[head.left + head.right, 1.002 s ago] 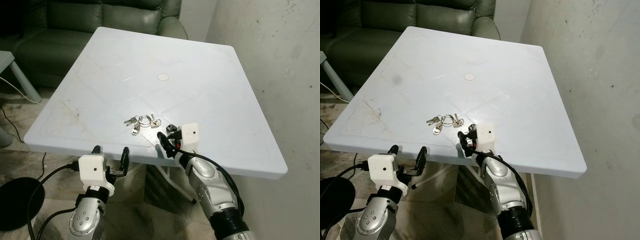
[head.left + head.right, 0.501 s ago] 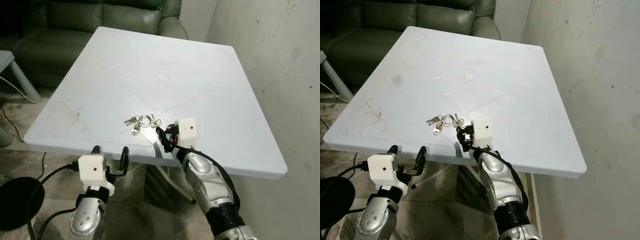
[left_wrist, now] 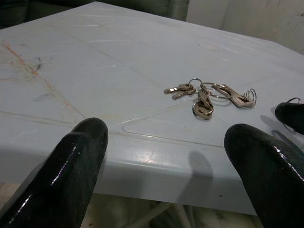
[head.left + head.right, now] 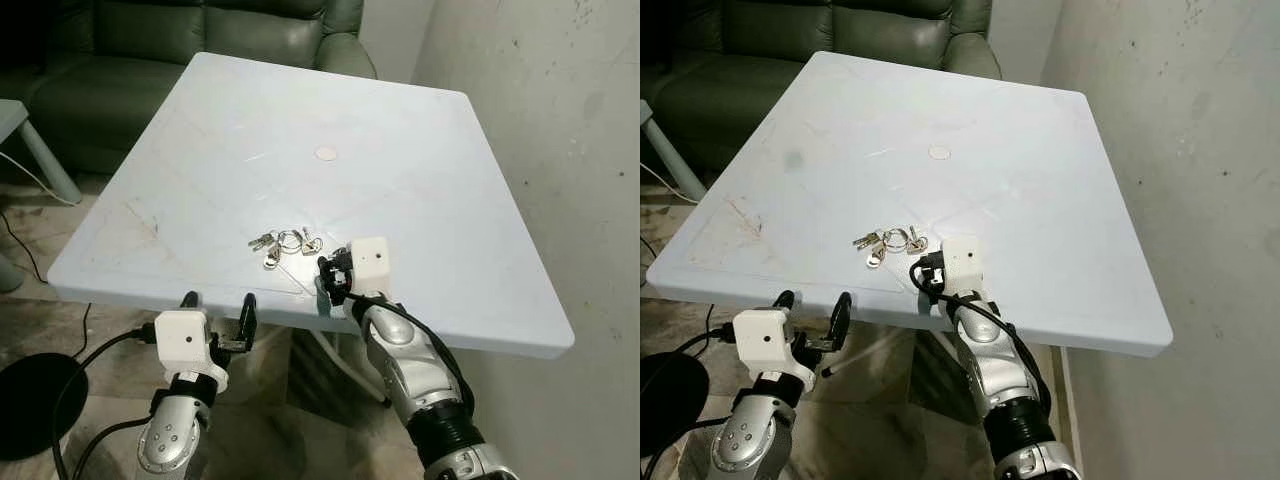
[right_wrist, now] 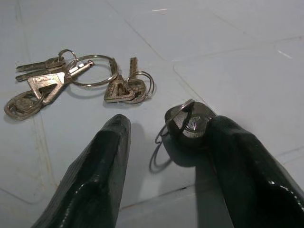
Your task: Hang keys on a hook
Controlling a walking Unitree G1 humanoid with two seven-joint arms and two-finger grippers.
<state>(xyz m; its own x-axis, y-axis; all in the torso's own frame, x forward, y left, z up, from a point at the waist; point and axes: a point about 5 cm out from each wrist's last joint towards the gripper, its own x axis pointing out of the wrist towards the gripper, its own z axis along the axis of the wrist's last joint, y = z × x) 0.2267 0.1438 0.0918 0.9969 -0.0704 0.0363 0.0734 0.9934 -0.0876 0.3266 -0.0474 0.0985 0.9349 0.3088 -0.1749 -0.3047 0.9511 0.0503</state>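
The keys (image 4: 284,243) lie on the pale counter (image 4: 400,180), a green sofa (image 4: 150,60) behind it. The right tool (image 5: 164,156), fingers spread, sits beside them. The left tool (image 4: 218,312), also spread, hovers just in front of the counter's near edge.

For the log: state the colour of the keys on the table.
Silvery metal keys, some tinged brassy; clearest in the right wrist view.

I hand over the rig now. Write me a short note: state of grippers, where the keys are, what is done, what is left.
Right gripper: open, low over the table near its front edge, fingers pointing at the keys, not touching them.
Left gripper: open, idle just in front of the table's front edge.
Keys: a bunch on rings, lying flat on the table.
Small dark knob: beside one right finger; what it is, unclear.
Done: nothing grasped.
Left: grasp the keys, find the hook, hang them.
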